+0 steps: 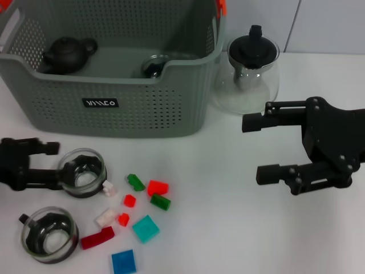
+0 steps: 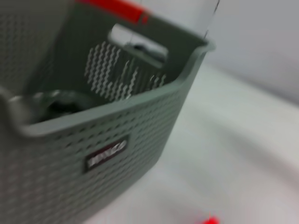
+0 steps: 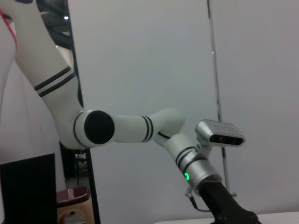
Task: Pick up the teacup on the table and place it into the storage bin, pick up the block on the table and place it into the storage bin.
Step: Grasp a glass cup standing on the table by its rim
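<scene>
I have the left gripper (image 1: 54, 161) low at the table's left edge, its 2 black fingers spread apart, the lower one hovering above a glass teacup (image 1: 84, 172) and the upper one clear of it, so nothing is clamped yet. That cup sits on the white table (image 1: 228, 217) just in front of the storage bin (image 1: 114, 108); a 2nd glass teacup (image 1: 49, 234) stands nearer me. I judge the cup light, rigid, slick and breakable, so I want a gentle pinch across the rim wall, not the tiny handle. The blocks (image 1: 145, 228) lie scattered beside the cups: small, hard plastic, light, best pinched on flat opposite faces. The right gripper (image 1: 267, 149) hovers open over bare table, near the glass teapot (image 1: 249, 71).
</scene>
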Controlling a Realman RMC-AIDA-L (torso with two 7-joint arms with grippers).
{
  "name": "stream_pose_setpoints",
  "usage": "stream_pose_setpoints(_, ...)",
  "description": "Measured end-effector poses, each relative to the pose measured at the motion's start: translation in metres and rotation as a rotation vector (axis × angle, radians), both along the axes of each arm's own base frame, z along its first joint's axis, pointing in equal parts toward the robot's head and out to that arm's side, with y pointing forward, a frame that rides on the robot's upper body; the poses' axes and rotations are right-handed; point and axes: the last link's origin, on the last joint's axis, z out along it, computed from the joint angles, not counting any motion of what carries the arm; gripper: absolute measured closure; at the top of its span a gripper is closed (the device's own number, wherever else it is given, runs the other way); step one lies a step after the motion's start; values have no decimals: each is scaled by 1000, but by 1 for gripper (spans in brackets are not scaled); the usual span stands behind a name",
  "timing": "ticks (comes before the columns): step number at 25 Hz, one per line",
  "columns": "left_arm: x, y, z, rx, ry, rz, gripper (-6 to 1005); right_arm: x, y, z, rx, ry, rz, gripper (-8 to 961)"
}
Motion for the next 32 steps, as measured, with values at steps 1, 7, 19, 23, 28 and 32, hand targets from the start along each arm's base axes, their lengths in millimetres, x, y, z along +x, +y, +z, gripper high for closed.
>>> stream_pose_setpoints(1, 0, -1, 7, -2, 35, 13, 146, 0, 1, 0, 2, 3, -6, 156)
stream_pose_setpoints(7, 3, -12, 33, -56, 202, 102, 146, 3, 5, 1, 29, 22, -35, 160)
stream_pose_setpoints(19, 26, -8, 9, -164, 447, 95, 192, 4, 10, 2, 56, 26, -61, 161)
stream_pose_setpoints(23, 31, -1, -1, -206, 514, 92, 203, 4, 11, 3, 58, 27, -63, 161)
stream_pose_setpoints(28, 33, 3, -8, -231, 563, 87, 217, 5, 11, 4, 65, 31, -70, 159)
stream_pose_setpoints(32, 33, 4, -17, -270, 578, 85, 228, 5, 11, 3, 64, 36, -75, 160)
